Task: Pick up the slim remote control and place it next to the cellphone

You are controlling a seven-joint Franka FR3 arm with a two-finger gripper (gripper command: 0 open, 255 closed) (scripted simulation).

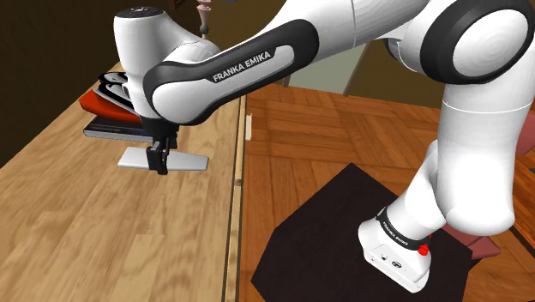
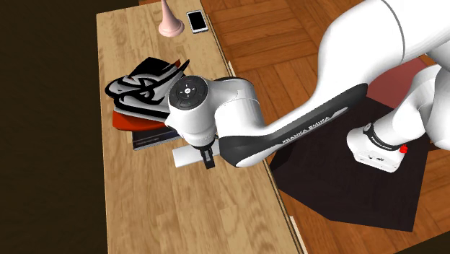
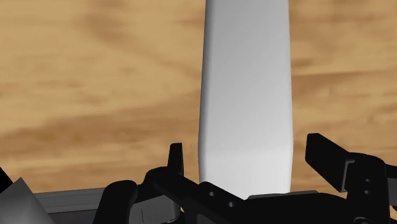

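Note:
The slim remote is a plain grey slab lying flat on the wooden table, just in front of a stack of books. My gripper is down over its middle and open. In the wrist view the remote runs away between the two fingers of the gripper, with a small gap on each side, so nothing is held. From the second exterior view the remote shows beside the gripper, partly hidden by the arm. The cellphone lies at the table's far end.
A stack of books topped by a red item and a black-and-white object sits just behind the remote. A pink stemmed object stands beside the cellphone. The table's edge runs along the wooden floor, where a black mat lies.

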